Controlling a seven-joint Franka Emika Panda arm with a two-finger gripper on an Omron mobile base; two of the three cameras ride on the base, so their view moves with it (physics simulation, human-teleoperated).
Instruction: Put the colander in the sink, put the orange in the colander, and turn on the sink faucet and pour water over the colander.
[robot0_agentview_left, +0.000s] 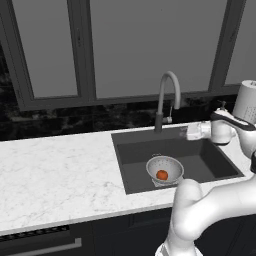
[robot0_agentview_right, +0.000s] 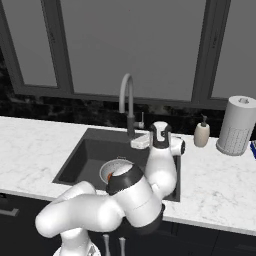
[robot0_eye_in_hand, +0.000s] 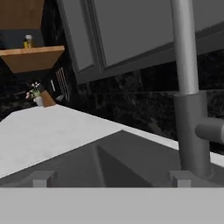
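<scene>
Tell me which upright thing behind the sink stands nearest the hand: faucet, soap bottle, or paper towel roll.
The sink faucet: the hand sits beside its dark base, while the soap bottle and paper towel roll stand farther right.

Flat, even rendered light; coarse, slightly blurry views.

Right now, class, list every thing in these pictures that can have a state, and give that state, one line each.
colander: upright in the sink, holding the orange.
orange: resting inside the colander.
sink: no water visible in it.
sink faucet: no stream from the spout, so apparently off; spout arches toward the basin.
end effector: beside the faucet's base; open.
paper towel roll: standing upright on the counter.
</scene>
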